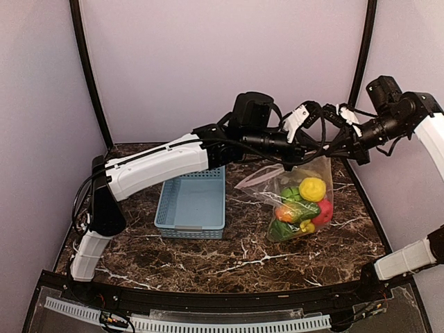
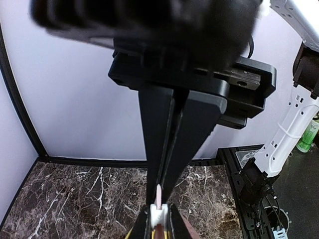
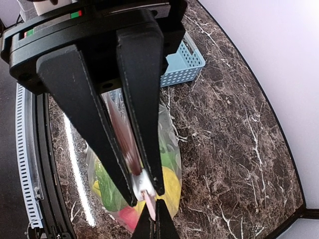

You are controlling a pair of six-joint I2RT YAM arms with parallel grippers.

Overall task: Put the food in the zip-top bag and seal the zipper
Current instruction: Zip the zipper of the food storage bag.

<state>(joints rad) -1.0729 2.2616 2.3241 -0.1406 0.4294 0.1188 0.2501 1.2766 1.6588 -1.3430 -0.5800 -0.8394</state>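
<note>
The zip-top bag (image 1: 291, 182) hangs above the table from both grippers. The food is inside it: a yellow lemon (image 1: 312, 189), green pieces (image 1: 300, 208), a pink-red ball (image 1: 323, 212) and an orange (image 1: 283, 214). My left gripper (image 2: 160, 191) is shut around the white slider tab. My right gripper (image 3: 145, 195) is shut on the pale pink zipper strip (image 3: 122, 129). The two grippers meet tip to tip, and the left gripper's fingers reach down from the top of the right wrist view.
A light blue slatted basket (image 1: 193, 205) sits on the marble table (image 1: 208, 263) to the left of the bag. Purple walls stand behind and at both sides. The left arm (image 1: 159, 166) reaches across above the basket.
</note>
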